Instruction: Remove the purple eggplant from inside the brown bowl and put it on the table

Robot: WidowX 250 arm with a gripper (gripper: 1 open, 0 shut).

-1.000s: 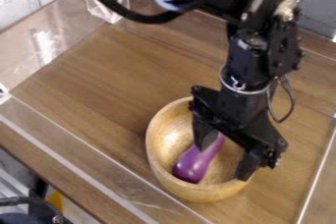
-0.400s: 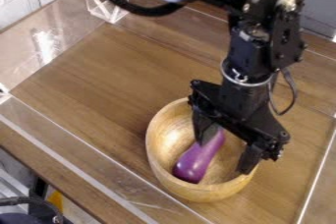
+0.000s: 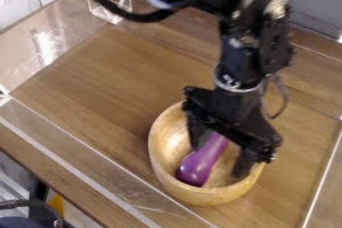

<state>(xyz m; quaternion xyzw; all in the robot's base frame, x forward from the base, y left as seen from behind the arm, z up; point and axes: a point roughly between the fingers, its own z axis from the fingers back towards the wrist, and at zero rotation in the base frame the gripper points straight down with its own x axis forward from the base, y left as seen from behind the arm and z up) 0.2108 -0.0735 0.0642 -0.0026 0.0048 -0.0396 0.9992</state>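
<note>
The purple eggplant (image 3: 202, 159) lies inside the brown bowl (image 3: 167, 137), which sits on the table (image 3: 114, 82) near the front right. My black gripper (image 3: 222, 150) points straight down into the bowl, open, with one finger on each side of the eggplant's upper end. Its fingers (image 3: 250, 158) stand close beside the eggplant; whether they touch it cannot be made out. The eggplant's far end is hidden behind the gripper.
Low clear acrylic walls (image 3: 80, 162) run along the table's front and left edges. A clear acrylic piece (image 3: 107, 2) stands at the back left. Bare tabletop stretches to the left of and behind the bowl.
The gripper has shifted slightly left over the bowl and rolled a little, staying open. The eggplant and bowl have not moved.
</note>
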